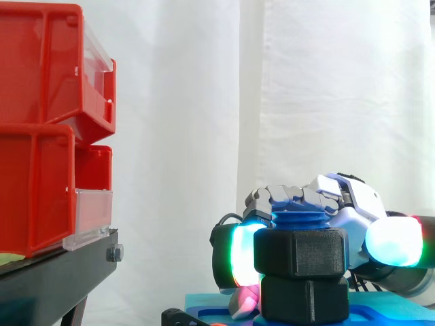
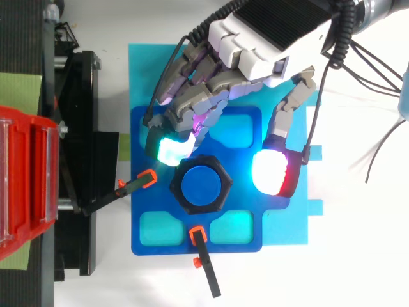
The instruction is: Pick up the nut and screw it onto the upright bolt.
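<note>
Straddling the nut (image 1: 300, 252), the hand (image 2: 268, 32) is spread: a finger pad (image 2: 169, 150) touches one corner while the thumb (image 2: 271, 171) stands apart, likely repositioning for a turn. The nut sits between them, threaded on the bolt (image 2: 203, 184).

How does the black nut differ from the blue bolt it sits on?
The nut is black; the bolt is blue. The nut is six-sided outside; the bolt looks round from above. The nut rings the bolt, whose ribbed top pokes out above it. Both share one upright axis.
</note>
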`<action>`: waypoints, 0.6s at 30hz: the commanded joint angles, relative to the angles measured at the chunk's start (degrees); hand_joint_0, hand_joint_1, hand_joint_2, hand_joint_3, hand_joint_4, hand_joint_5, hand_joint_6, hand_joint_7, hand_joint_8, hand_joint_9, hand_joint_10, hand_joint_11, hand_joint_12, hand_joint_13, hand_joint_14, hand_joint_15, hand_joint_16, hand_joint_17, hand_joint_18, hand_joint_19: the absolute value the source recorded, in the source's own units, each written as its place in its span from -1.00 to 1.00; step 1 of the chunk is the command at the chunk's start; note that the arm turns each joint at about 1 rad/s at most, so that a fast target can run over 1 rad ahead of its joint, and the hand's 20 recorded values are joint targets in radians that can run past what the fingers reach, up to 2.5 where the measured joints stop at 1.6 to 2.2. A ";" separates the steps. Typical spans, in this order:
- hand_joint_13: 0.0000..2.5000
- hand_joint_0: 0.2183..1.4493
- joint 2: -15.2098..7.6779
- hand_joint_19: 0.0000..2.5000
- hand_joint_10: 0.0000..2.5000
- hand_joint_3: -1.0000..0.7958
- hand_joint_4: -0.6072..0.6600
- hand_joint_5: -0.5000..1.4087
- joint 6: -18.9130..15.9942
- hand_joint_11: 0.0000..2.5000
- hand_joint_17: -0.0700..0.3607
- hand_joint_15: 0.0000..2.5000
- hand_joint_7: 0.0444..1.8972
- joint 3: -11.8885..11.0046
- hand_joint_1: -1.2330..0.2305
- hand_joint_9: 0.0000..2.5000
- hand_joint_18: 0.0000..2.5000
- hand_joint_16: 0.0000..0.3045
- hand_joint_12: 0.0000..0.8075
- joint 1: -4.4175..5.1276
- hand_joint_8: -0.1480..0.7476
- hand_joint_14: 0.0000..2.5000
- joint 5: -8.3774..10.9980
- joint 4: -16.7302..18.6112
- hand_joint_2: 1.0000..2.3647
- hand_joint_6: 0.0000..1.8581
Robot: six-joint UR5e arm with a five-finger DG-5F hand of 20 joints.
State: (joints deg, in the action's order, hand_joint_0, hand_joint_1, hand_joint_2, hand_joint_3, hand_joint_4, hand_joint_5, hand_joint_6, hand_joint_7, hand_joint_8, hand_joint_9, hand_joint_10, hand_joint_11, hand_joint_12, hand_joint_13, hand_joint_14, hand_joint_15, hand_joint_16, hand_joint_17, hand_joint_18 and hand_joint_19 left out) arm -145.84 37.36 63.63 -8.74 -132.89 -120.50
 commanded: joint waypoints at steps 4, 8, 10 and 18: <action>-0.32 -0.54 0.03 -0.78 -1.00 -0.44 0.18 -0.49 0.00 -0.87 -0.35 -0.89 0.23 0.10 -0.03 0.02 -0.50 -0.79 -0.32 0.04 -0.09 -1.00 0.00 0.00 -1.00 -0.23; -0.33 -0.54 -0.06 -0.78 -1.00 -0.44 0.18 -0.49 -0.09 -0.87 -0.35 -0.89 0.22 0.01 -0.02 0.02 -0.50 -0.79 -0.32 0.04 -0.08 -1.00 0.00 0.35 -1.00 -0.23; -0.33 -0.55 0.03 -0.78 -1.00 -0.44 0.18 -0.49 -0.18 -0.87 -0.35 -0.89 0.23 0.10 -0.02 0.02 -0.50 -0.79 -0.31 -0.05 -0.08 -1.00 0.00 0.44 -1.00 -0.23; -0.33 -0.58 0.03 -0.78 -0.99 -0.44 0.22 -0.49 -0.44 -0.87 -0.33 -0.90 0.34 0.01 0.04 0.02 -0.49 -0.78 -0.29 -0.05 -0.07 -1.00 -0.18 0.97 -1.00 -0.30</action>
State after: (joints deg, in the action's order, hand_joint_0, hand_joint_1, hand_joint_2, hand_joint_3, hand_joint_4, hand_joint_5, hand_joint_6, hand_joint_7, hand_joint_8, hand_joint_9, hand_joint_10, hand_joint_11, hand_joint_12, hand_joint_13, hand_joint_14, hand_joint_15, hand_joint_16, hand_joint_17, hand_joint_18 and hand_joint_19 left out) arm -145.83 37.07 63.67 -8.78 -132.96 -119.63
